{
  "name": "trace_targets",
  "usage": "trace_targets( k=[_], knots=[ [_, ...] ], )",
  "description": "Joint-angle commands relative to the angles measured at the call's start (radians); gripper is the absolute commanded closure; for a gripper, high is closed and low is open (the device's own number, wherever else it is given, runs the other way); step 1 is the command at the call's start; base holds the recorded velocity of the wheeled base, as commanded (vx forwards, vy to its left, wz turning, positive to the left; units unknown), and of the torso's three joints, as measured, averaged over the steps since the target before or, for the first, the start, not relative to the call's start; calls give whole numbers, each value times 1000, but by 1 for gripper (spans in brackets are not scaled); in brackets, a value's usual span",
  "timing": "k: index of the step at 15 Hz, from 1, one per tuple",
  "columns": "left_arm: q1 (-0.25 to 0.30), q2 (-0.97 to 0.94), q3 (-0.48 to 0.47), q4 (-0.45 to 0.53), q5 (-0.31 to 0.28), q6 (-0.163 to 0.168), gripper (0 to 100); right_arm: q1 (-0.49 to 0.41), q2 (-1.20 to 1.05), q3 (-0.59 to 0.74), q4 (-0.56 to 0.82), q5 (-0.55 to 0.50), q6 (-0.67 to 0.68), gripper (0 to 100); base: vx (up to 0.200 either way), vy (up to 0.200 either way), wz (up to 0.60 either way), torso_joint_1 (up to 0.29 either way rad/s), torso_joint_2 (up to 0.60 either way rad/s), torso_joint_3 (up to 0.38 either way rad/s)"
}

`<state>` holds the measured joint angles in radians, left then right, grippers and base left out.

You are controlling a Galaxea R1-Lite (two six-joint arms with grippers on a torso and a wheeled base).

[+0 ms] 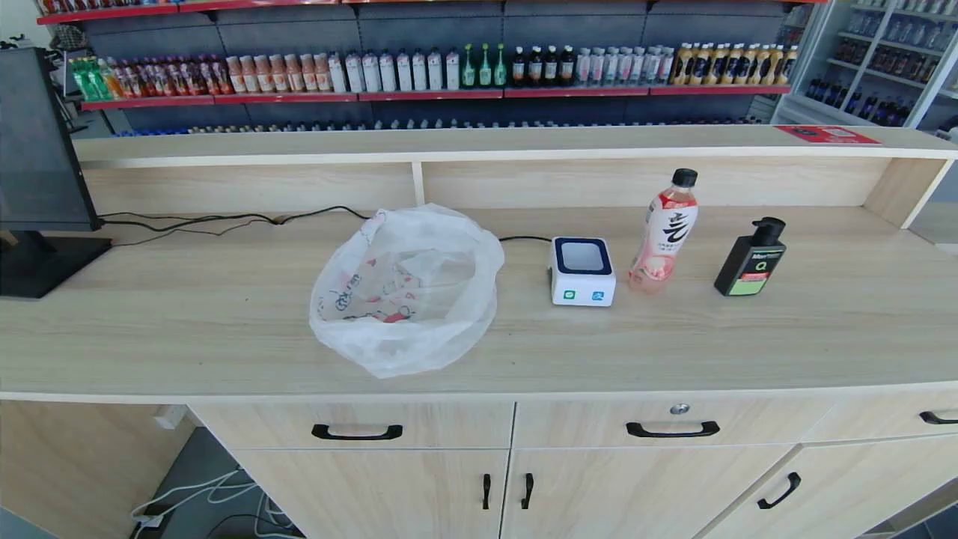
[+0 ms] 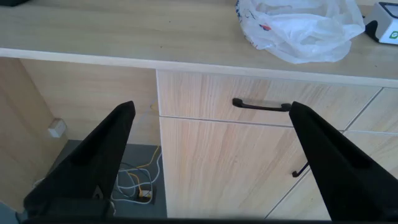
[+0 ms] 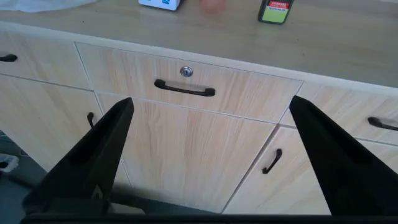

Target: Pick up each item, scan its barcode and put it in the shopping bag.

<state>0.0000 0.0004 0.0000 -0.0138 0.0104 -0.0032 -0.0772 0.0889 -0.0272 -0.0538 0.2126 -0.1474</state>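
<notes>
The shopping bag [image 1: 408, 288] lies open on the counter [image 1: 187, 322], the scanner [image 1: 582, 271] just beside it, then a pink drink bottle [image 1: 666, 236] and a black pump bottle [image 1: 751, 260], both upright. The left gripper [image 2: 211, 112] and right gripper [image 3: 211, 106] are spread wide and empty, held back in front of the counter.
</notes>
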Motion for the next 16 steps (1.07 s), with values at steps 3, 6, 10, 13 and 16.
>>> trace_targets(
  k=[3,6,10,13,16],
  knots=[
    [0,0,0,-5,0,-1,0,8,310,-396,19,16,28,0,0,0,0,0,0,0],
    [0,0,0,-6,0,2,0,8,879,-772,-443,11,104,0,0,0,0,0,0,0],
    [0,0,0,-6,0,2,0,43,1267,-979,-689,18,144,0,0,0,0,0,0,0],
    [0,0,0,-6,0,2,0,159,1503,-1059,-747,-42,112,0,0,0,0,0,0,0],
    [0,0,0,-3,0,19,0,143,1735,-1136,-940,-50,115,0,0,0,0,0,0,0]
  ],
)
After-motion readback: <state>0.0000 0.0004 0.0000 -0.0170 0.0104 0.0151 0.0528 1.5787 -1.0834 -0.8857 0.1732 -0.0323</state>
